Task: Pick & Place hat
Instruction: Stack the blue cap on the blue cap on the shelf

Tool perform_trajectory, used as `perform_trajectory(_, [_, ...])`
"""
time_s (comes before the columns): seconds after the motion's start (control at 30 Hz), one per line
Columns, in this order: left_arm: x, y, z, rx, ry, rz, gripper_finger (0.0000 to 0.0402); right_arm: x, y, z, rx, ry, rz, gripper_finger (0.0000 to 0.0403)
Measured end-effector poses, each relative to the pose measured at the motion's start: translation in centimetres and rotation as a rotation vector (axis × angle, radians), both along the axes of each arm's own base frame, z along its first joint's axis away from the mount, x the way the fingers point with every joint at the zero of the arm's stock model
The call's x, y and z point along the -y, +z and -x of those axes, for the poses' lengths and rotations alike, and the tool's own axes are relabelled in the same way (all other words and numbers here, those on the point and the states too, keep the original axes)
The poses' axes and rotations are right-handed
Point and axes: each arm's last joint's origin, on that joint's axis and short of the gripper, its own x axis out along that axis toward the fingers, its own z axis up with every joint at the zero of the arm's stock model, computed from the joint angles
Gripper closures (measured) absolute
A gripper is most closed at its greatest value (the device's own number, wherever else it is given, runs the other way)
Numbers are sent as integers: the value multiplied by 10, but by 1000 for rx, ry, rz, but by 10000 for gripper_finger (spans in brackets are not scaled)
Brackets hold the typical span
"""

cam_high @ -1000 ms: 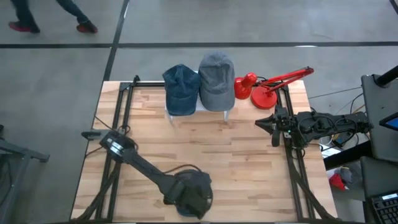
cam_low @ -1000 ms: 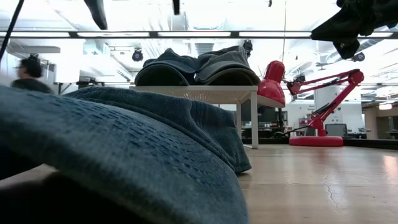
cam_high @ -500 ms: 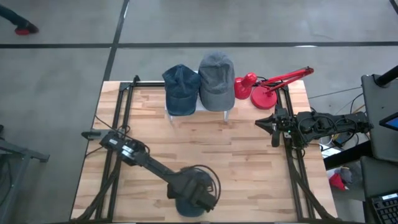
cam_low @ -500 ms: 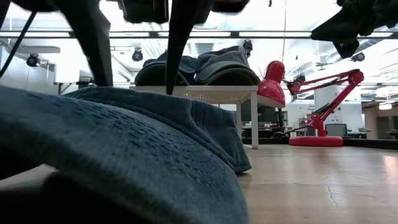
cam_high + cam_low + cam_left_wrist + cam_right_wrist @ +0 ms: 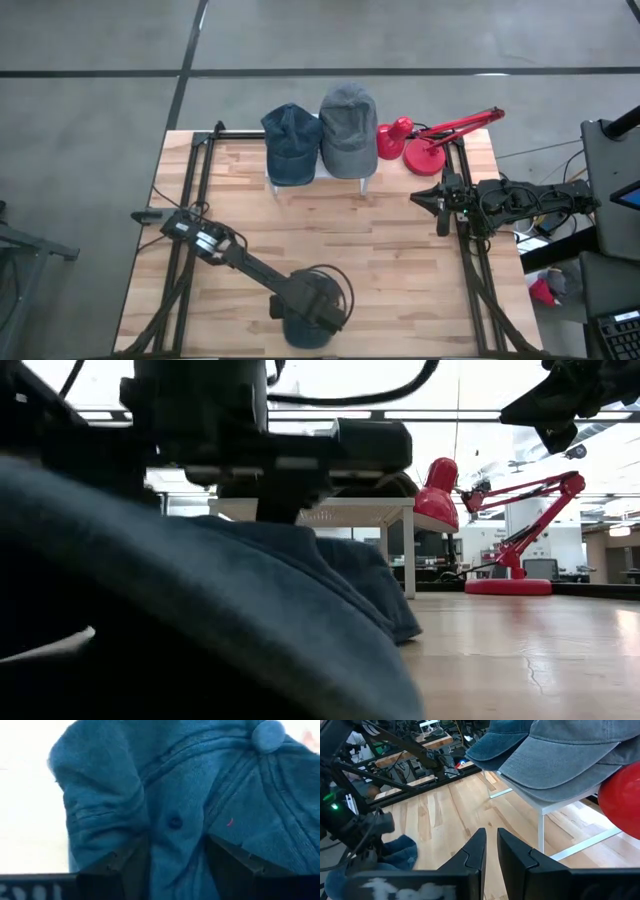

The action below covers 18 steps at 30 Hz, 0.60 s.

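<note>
A dark blue cap [image 5: 303,332] lies crown-up on the table by its near edge; it fills the low view [image 5: 200,630] and the left wrist view [image 5: 210,780], where its top button [image 5: 267,735] shows. My left gripper [image 5: 312,306] stands on the cap, pointing down, its fingers part open around a ridge of crown cloth [image 5: 176,865]. My right gripper [image 5: 438,207] waits shut at the table's right edge [image 5: 491,852], touching nothing. My left gripper has a raised fold of the cap's crown [image 5: 175,840], just below an eyelet and off to one side of the top button, between its two fingers [image 5: 132,865]. It comes from above, pointing down. The cap lies on the table, its cloth wrinkled beside the fingers.
A small white stand [image 5: 368,180] at the table's far edge carries a dark blue cap [image 5: 290,140] and a grey cap [image 5: 348,125]. A red desk lamp [image 5: 425,145] stands to its right. Bare wood lies between the stand and the near cap.
My left gripper has moved a little toward the table's far edge and come down onto the cap; a second ago it stood above it. The cap's crown has been pressed lower and bunched. A person crossing the floor beyond the table has left the view.
</note>
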Motion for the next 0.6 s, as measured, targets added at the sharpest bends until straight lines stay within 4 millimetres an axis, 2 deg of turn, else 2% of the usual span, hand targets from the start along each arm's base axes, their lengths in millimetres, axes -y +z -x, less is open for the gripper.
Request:
perform_trajectory(0.1, [-1, -10, 1, 18, -14, 12, 202, 0, 0, 0, 0, 0, 0, 358])
perform_trajectory(0.2, [-1, -14, 2, 11, -32, 14, 232, 0, 0, 0, 0, 0, 0, 359])
perform_trajectory(0.5, [-2, -14, 3, 4, -78, -12, 381, 0, 0, 0, 0, 0, 0, 359])
perform_trajectory(0.6, [-2, -11, 3, 5, -87, -14, 385, 0, 0, 0, 0, 0, 0, 358])
